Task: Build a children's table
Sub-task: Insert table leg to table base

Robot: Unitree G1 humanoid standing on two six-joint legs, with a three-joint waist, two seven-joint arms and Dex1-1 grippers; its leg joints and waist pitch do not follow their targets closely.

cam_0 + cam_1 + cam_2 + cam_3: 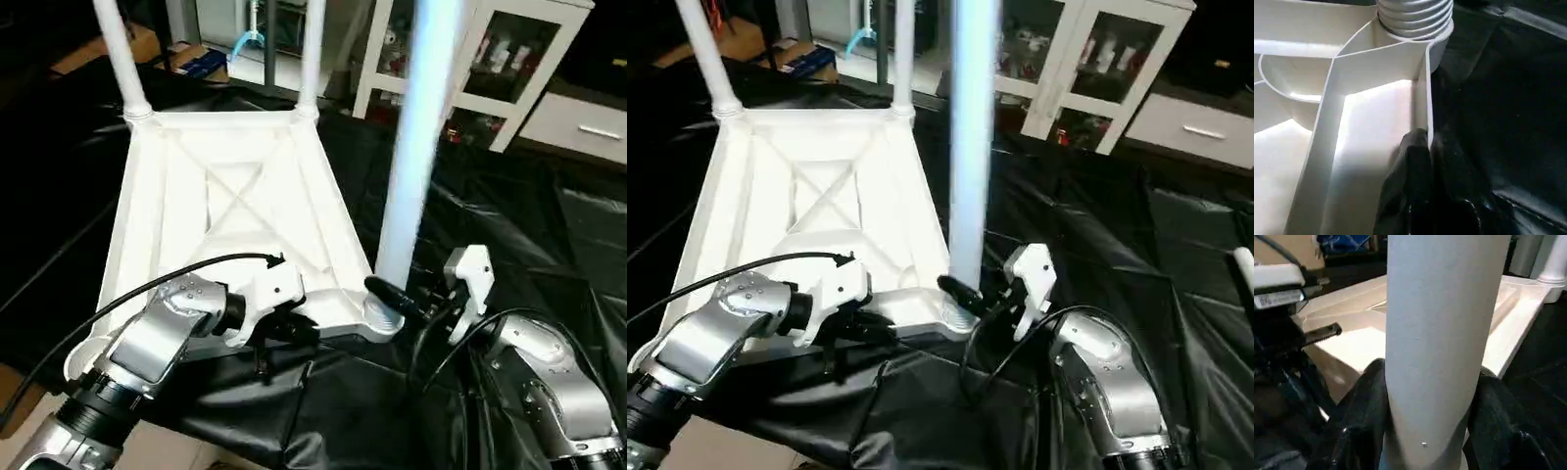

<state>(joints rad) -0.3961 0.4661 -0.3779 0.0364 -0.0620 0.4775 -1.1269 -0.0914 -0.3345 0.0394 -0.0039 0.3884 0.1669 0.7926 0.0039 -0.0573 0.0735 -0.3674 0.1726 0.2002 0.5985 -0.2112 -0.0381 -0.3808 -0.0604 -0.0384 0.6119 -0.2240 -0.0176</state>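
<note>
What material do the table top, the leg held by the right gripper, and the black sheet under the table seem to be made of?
Table top: looks like moulded white plastic, smooth and slightly glossy, with thin moulded ribs crossing in an X.
Leg in the right gripper: probably hollow white plastic, matte; its threaded end seems moulded.
Black sheet: apparently thin plastic film, since it is shiny and creased.

Silver jointed forearms, white wrist housings, black two-fingered left pincer (291, 331) and right pincer (392, 297), black cables looping over each wrist
</note>
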